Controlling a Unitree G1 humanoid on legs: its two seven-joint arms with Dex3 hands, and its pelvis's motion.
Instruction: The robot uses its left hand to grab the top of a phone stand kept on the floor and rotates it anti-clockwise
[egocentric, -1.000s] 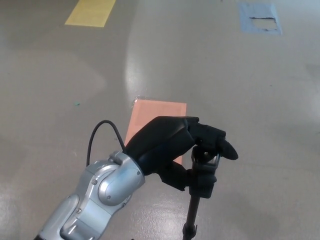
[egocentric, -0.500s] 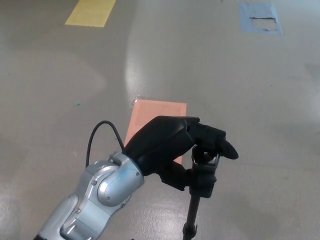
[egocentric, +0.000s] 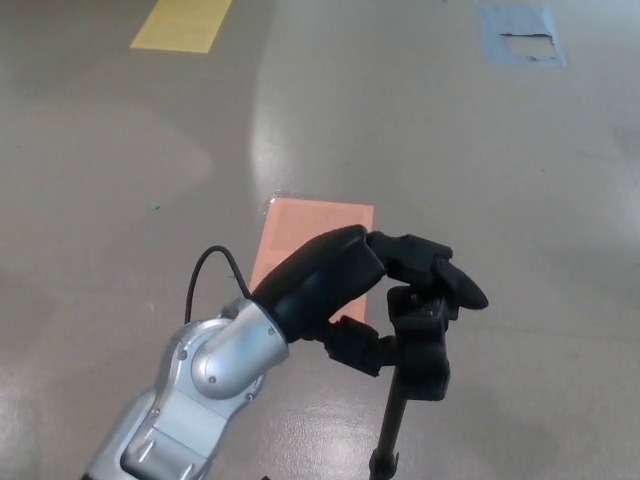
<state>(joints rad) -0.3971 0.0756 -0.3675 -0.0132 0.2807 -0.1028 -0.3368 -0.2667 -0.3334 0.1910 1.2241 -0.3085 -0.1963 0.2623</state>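
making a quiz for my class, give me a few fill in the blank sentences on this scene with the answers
1. The left robot hand is closed on the top of the black phone ____.
2. On the floor behind the stand lies an orange ____.
3. Near the top left edge of the picture there is a ____ rectangle on the floor.
4. A thin black ____ loops out of the silver arm.

Missing words: stand; sheet; yellow; cable
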